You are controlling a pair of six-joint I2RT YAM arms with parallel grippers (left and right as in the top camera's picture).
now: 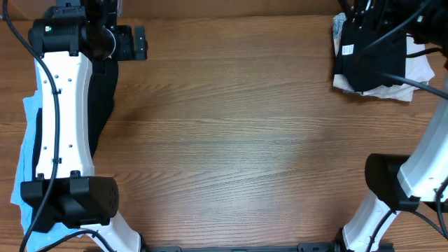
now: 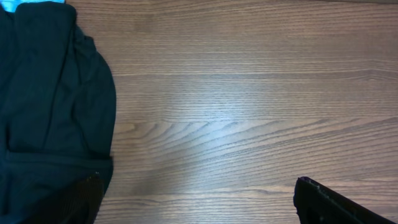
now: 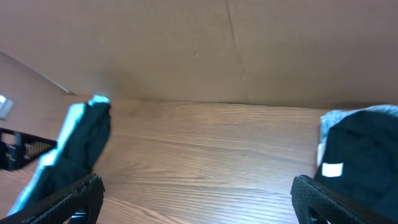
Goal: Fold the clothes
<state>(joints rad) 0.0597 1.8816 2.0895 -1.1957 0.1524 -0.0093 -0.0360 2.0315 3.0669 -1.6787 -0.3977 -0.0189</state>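
Clothes lie in two places on the table [image 1: 231,140]. Along the left edge a black shirt [image 1: 105,94] lies against a light blue garment [image 1: 23,150], both partly hidden under the left arm [image 1: 63,105]. The left gripper [image 2: 198,183] hangs over bare wood just beside the shirt's edge. Its fingers are wide apart and hold nothing, and one finger [image 2: 84,198] shows in front of the cloth. In the far right corner a black pile [image 1: 371,63] with a white label [image 1: 346,50] rests on pale fabric [image 1: 420,70]. The right gripper [image 3: 196,183] hangs by that pile, jaws spread and empty.
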